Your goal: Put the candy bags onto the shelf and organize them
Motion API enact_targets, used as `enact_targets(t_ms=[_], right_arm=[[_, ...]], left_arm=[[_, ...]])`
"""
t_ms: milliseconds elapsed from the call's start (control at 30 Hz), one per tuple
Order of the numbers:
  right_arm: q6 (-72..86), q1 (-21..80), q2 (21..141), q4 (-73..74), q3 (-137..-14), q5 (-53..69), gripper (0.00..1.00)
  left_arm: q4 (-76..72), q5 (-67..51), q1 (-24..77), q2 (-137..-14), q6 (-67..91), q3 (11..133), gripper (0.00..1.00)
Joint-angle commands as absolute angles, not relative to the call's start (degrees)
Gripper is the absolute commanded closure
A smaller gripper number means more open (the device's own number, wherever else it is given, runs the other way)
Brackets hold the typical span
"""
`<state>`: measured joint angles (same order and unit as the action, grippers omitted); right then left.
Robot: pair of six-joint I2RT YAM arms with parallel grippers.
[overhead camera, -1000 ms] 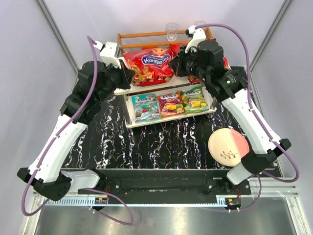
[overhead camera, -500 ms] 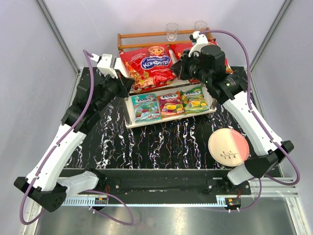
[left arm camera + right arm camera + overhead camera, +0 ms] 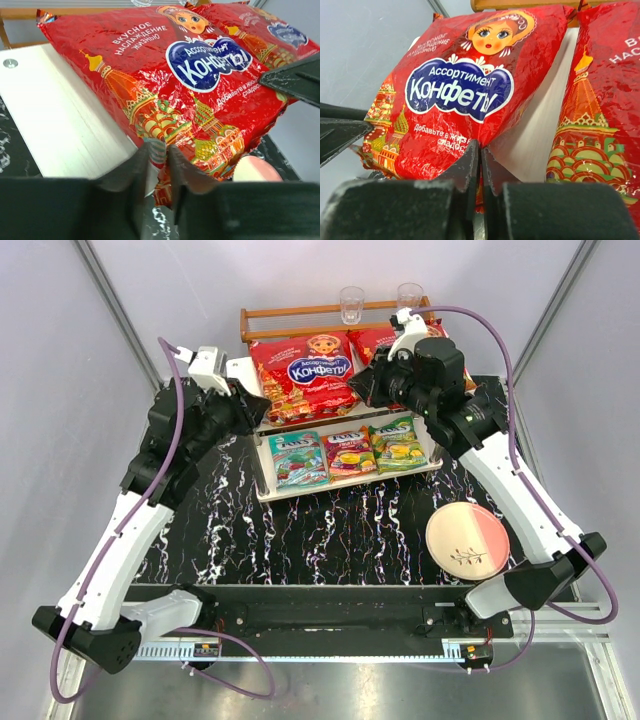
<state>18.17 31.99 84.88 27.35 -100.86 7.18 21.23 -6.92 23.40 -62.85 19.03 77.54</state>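
Note:
A large red candy bag [image 3: 305, 373] with a blue label and a doll picture lies on the upper tier of the white shelf [image 3: 345, 486]. My left gripper [image 3: 260, 410] is opening at its near left edge, seen in the left wrist view [image 3: 159, 156]. My right gripper [image 3: 366, 386] is shut on its near right edge, seen in the right wrist view [image 3: 481, 150]. A second large red bag [image 3: 372, 340] lies beside it, partly hidden by my right arm. On the lower tier lie a teal bag [image 3: 297, 458], a red-orange bag [image 3: 348, 452] and a green-yellow bag [image 3: 397, 443].
A narrow brown wooden rack [image 3: 300, 312] with two glasses [image 3: 351, 303] stands behind the shelf. A round pink-and-cream plate [image 3: 467, 541] lies on the black marbled table at the right. Grey walls close in on both sides.
The large red bag was held up and tilted; it now lies flat on the upper tier. Both grippers have moved back and down with it, the left arm shifting left.

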Motion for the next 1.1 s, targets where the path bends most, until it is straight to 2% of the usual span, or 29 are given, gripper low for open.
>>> enact_targets(t_ms=[0, 33, 67, 133, 200, 400, 467, 500, 567, 633, 700, 833, 1067], right_arm=[[16.97, 31.2, 82.35, 26.19, -101.6, 6.67, 0.85], [16.7, 31.2, 82.53, 26.19, -102.12, 6.94, 0.76], [16.7, 31.2, 82.7, 26.37, -103.87, 7.47, 0.72], [16.35, 31.2, 83.32, 26.54, -106.16, 9.75, 0.6], [16.09, 31.2, 83.93, 27.33, -109.94, 11.24, 0.54], [14.24, 31.2, 83.85, 29.79, -116.19, 10.55, 0.28], [13.63, 31.2, 82.45, 29.88, -115.67, 9.67, 0.22], [12.84, 31.2, 81.83, 29.97, -115.32, 8.45, 0.15], [12.31, 31.2, 78.95, 29.97, -112.96, 6.95, 0.11], [12.31, 31.2, 76.13, 29.89, -110.06, 4.84, 0.01], [12.57, 31.11, 70.25, 28.83, -103.21, 2.65, 0.0], [12.74, 31.2, 58.65, 25.67, -88.02, -2.36, 0.0], [15.82, 31.2, 45.27, 30.49, -74.28, -11.05, 0.0]], left_arm=[[19.51, -5.89, 21.8, -61.97, 18.63, 78.84, 0.56], [19.51, -5.19, 21.8, -61.18, 18.55, 79.19, 0.44], [19.86, -4.58, 21.8, -60.65, 18.46, 79.54, 0.25], [20.3, -2.21, 21.71, -59.25, 18.11, 81.46, 0.14], [21.53, -1.15, 21.62, -58.54, 17.93, 83.49, 0.06], [27.41, -0.26, 21.62, -58.62, 17.32, 92.37, 0.02], [29.87, 1.75, 21.53, -58.27, 17.14, 93.51, 0.01], [30.67, 3.15, 21.53, -57.92, 16.96, 93.69, 0.01], [33.21, 5.26, 21.53, -57.74, 16.7, 93.69, 0.01], [36.98, 8.51, 21.53, -58.18, 16.08, 94.13, 0.01], [38.49, 10.54, 21.62, -57.05, 16.17, 93.35, 0.01], [35.43, 12.12, 21.53, -50.03, 16.96, 83.6, 0.01], [36.21, 16.69, 21.62, -37.99, 19.24, 72.35, 0.01]])
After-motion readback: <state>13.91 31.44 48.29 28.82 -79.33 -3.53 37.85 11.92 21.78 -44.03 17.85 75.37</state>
